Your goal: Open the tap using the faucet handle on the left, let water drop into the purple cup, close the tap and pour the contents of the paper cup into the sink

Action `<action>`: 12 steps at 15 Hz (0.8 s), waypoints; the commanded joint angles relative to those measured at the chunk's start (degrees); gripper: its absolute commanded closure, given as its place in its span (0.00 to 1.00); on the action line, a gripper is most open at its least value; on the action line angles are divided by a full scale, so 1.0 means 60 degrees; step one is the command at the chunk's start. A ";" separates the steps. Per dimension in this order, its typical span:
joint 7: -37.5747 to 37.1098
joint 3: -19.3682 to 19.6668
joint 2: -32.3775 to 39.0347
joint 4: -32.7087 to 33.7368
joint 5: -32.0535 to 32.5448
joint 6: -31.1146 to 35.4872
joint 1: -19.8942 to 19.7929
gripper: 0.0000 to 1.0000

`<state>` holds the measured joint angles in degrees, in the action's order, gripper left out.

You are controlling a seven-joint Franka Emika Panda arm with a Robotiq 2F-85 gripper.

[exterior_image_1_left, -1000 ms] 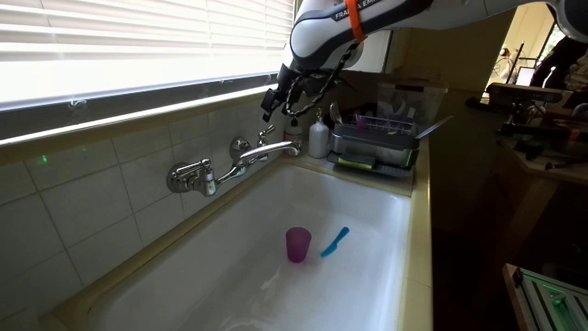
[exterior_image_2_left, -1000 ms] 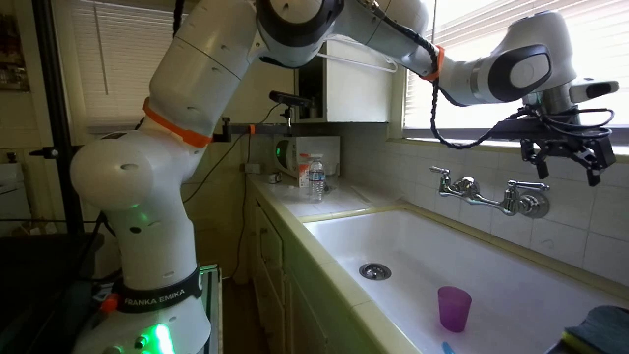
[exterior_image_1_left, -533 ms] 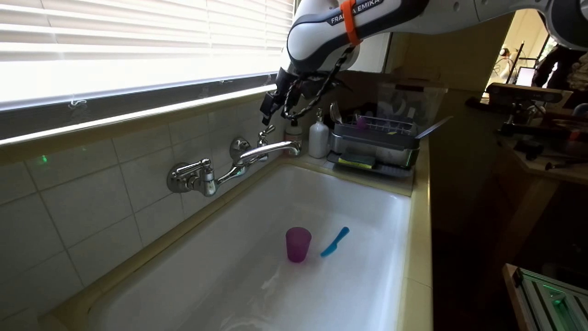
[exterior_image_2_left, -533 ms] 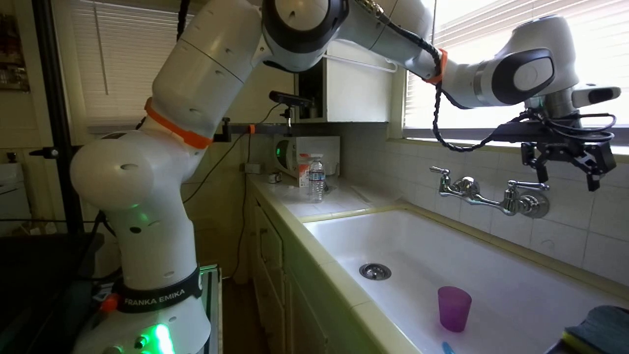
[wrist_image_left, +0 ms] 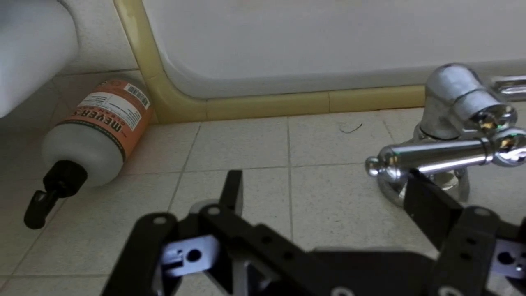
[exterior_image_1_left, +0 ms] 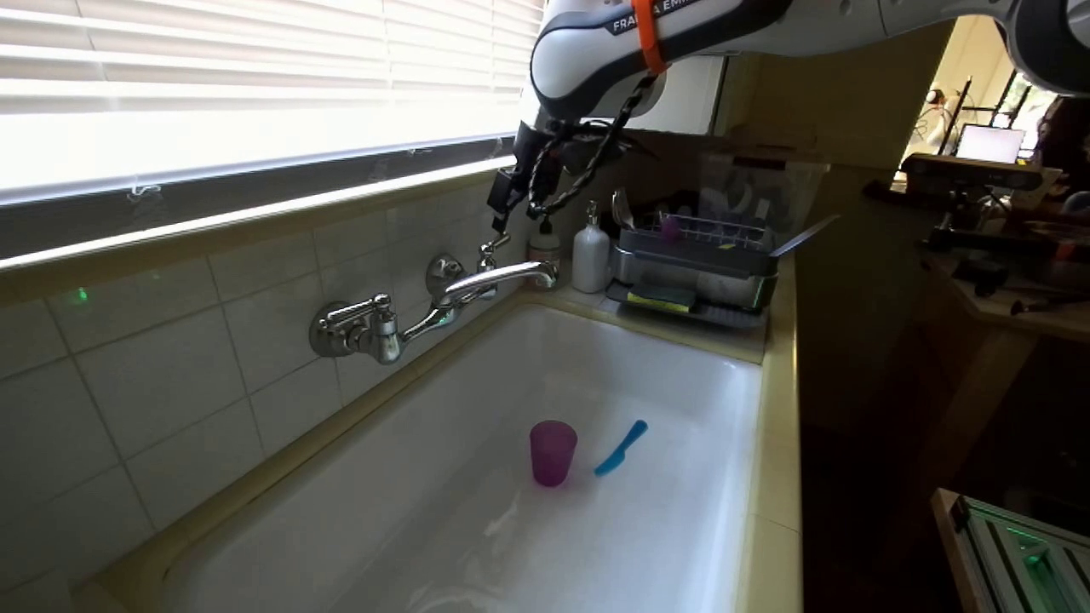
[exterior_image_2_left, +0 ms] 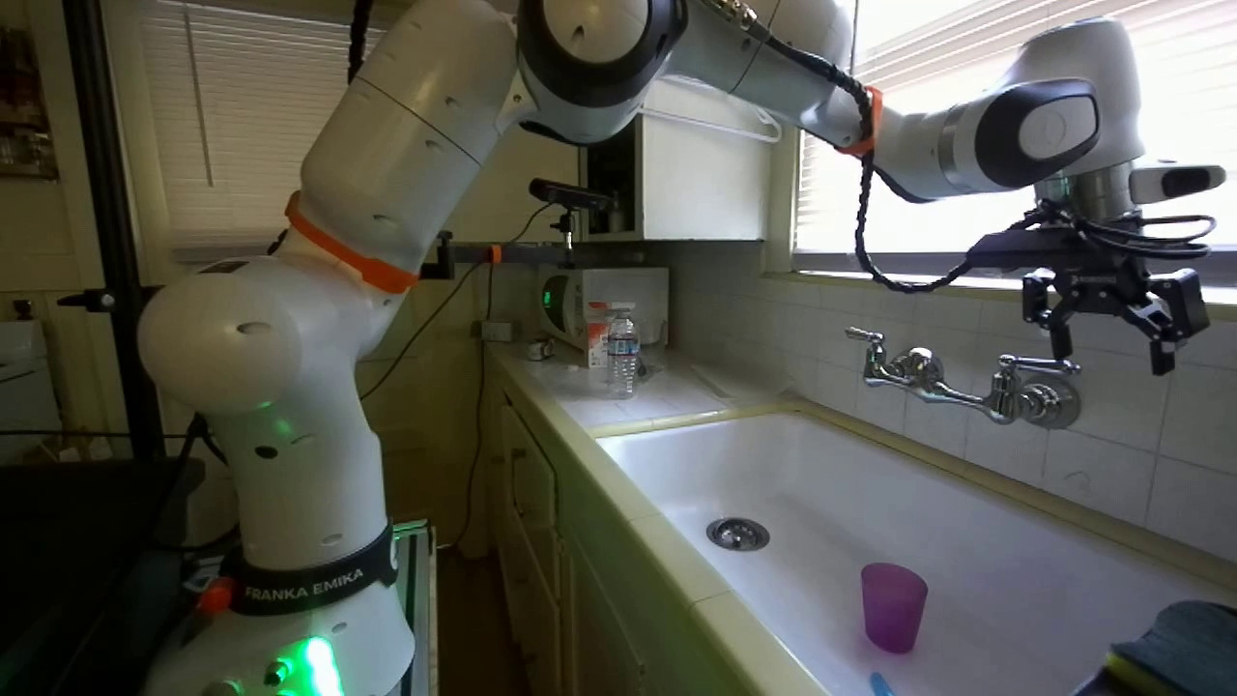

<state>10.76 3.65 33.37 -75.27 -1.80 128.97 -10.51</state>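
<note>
The chrome tap (exterior_image_1_left: 494, 277) sticks out from the tiled wall above the white sink (exterior_image_1_left: 681, 545), and no stream shows at its spout. My gripper (exterior_image_2_left: 1111, 360) hangs open near the tap handle (exterior_image_2_left: 1039, 364) on the dish-rack side. In the wrist view that handle (wrist_image_left: 439, 156) lies at the right; the right fingertip overlaps its end, and contact cannot be told. Between the fingers of the gripper (wrist_image_left: 324, 174) only wall tiles show. The purple cup (exterior_image_1_left: 553, 455), the only cup standing in the basin, is upright, well away from the gripper.
A blue knife (exterior_image_1_left: 622, 449) lies beside the cup. An orange-labelled soap bottle (wrist_image_left: 107, 111) stands in the corner near the gripper, with a white pump bottle (exterior_image_1_left: 590, 255) and a dish rack (exterior_image_1_left: 694, 264) alongside. Window blinds (exterior_image_1_left: 255, 85) hang close behind the arm.
My gripper has come down slightly and shifted a little closer to the tap handle beneath it. The cup, knife and tap have stayed put.
</note>
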 commanded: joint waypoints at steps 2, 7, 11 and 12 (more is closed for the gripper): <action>-0.0018 -0.0099 0.0452 0.0509 -0.0169 0.0060 -0.0156 0.00; -0.0030 -0.0189 0.0661 0.0744 -0.0418 0.0163 -0.0202 0.00; -0.0115 -0.0033 0.0876 0.0892 -0.0088 -0.0130 -0.0090 0.00; -0.0111 -0.0029 0.0921 0.0964 -0.0045 -0.0265 -0.0075 0.00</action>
<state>10.66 3.16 36.73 -72.26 -3.35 129.93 -11.12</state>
